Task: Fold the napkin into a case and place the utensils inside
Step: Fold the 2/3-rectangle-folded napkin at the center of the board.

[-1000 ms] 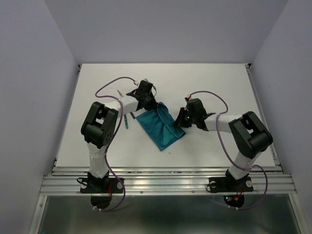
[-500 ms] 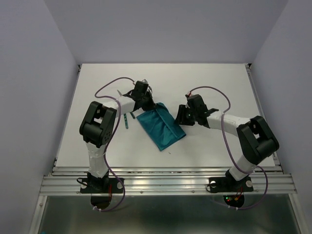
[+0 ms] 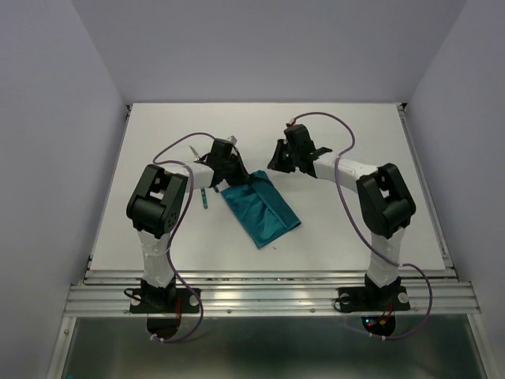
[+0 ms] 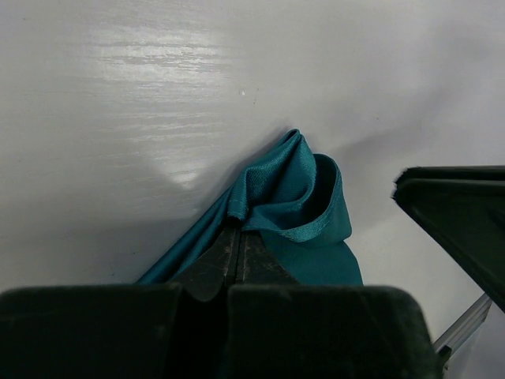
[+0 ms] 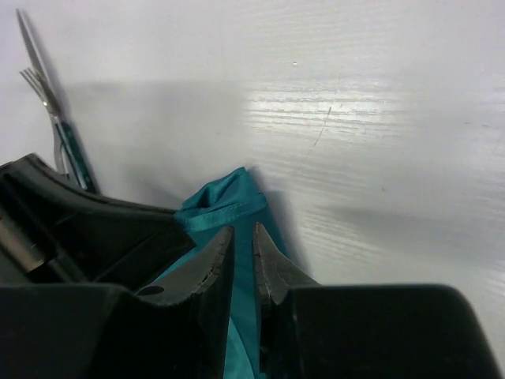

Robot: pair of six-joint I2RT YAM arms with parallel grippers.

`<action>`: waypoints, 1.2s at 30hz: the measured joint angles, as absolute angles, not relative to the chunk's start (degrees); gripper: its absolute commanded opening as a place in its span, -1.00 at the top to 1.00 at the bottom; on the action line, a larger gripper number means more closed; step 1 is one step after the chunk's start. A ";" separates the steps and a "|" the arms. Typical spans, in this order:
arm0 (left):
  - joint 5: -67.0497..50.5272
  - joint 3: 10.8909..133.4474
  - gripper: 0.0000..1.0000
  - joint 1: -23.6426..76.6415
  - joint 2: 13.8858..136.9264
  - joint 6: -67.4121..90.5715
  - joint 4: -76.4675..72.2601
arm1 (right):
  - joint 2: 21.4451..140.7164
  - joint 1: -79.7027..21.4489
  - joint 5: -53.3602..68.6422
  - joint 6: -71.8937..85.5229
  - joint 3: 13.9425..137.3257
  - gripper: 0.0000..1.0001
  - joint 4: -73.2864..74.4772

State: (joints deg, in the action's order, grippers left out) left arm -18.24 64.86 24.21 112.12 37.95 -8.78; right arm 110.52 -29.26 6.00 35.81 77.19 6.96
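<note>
Napkin folded on table, left claw pinching its far corner.

We find the teal napkin [image 3: 260,209] lying folded as a long slanted shape at mid-table [image 3: 355,134], between the two arms. The left gripper [image 4: 238,237] is clamped tight on the napkin's far corner, and the cloth bunches up in a raised loop just ahead of its fingertips. The right gripper [image 5: 243,233] stands just beside that same corner, its jaws parted by a narrow gap. Teal cloth shows through the gap, but we see no clamp on it. The utensils [image 5: 47,110] lie together on the table left of the napkin, apart from it, under the left arm.
</note>
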 measured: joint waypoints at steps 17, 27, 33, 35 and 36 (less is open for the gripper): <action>-19.55 64.10 1.00 23.77 112.12 37.91 -10.48 | 117.86 -31.14 10.13 36.84 80.97 0.61 8.62; -19.77 64.10 0.98 23.59 112.12 37.89 -10.46 | 121.27 -31.92 10.52 36.71 83.00 0.61 8.60; -19.77 63.24 0.16 23.51 111.44 37.93 -10.50 | 121.67 -31.94 10.28 36.71 83.46 0.61 8.56; -19.70 62.35 -0.07 23.53 109.97 37.85 -10.04 | 121.89 -31.94 10.28 36.73 83.46 0.61 8.29; -19.49 61.80 -0.12 23.53 109.01 37.80 -9.72 | 121.93 -31.94 10.28 36.75 83.46 0.61 8.19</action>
